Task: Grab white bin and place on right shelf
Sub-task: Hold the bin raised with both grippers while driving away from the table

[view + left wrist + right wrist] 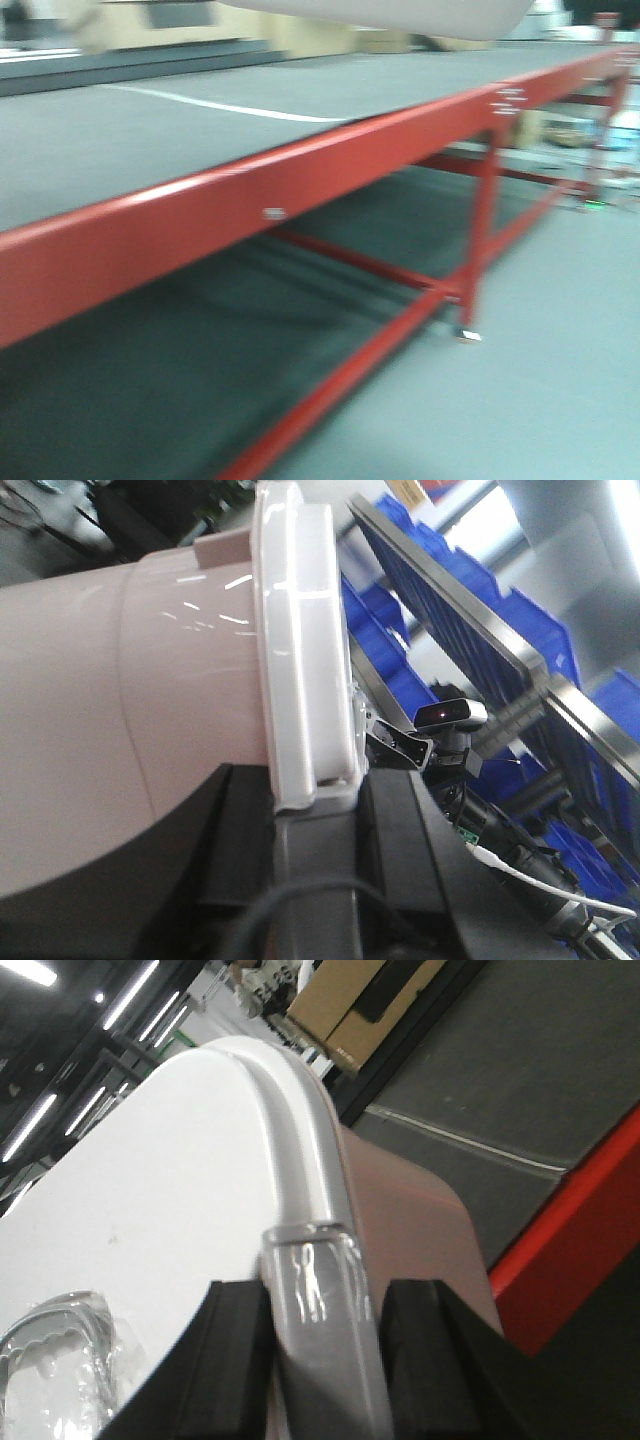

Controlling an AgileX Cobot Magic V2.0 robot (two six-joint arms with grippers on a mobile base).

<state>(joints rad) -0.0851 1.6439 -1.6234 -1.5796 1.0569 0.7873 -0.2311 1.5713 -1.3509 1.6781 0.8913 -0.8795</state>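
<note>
You see the white bin (130, 730) with a pale pinkish-white body. Its lid (300, 650) is a brighter, glossy white, streaked with light reflections. Your left hand (315, 815) has black fingers (240, 880), and your right hand (320, 1305) is black too. The worktop (200, 215) is a dark grey mat in a red frame, and a thin white line (230, 105) crosses the mat. The floor (560, 360) is a pale grey-green. In your left wrist view the crates (540, 625) are bright blue, the right shelf (455, 592) is shiny silver-grey, and a cable (545, 888) is white. Your right wrist view shows a brown cardboard box (335, 1015) with a black patch.
</note>
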